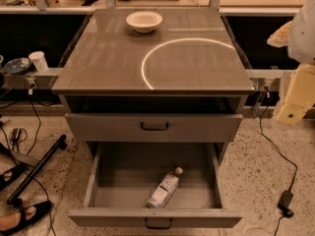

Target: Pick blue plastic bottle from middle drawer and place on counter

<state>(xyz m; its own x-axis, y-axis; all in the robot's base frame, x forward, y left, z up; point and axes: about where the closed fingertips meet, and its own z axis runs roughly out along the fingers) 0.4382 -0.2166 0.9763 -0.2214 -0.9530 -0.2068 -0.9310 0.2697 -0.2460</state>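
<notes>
Speckled floor [256, 181] at front. Open middle drawer [128, 176] holds blue plastic bottle [165, 188], lying flat, cap toward back. Above, counter [108, 58] bears white bowl [144, 21] near far edge. Beside counter, at right, gripper [295, 100]; grip state: cannot tell.

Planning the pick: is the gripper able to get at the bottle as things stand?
Probably yes: the bottle lies alone and uncovered in the open drawer, nothing above it; the gripper hangs at the view's right edge, beside the counter.
</notes>
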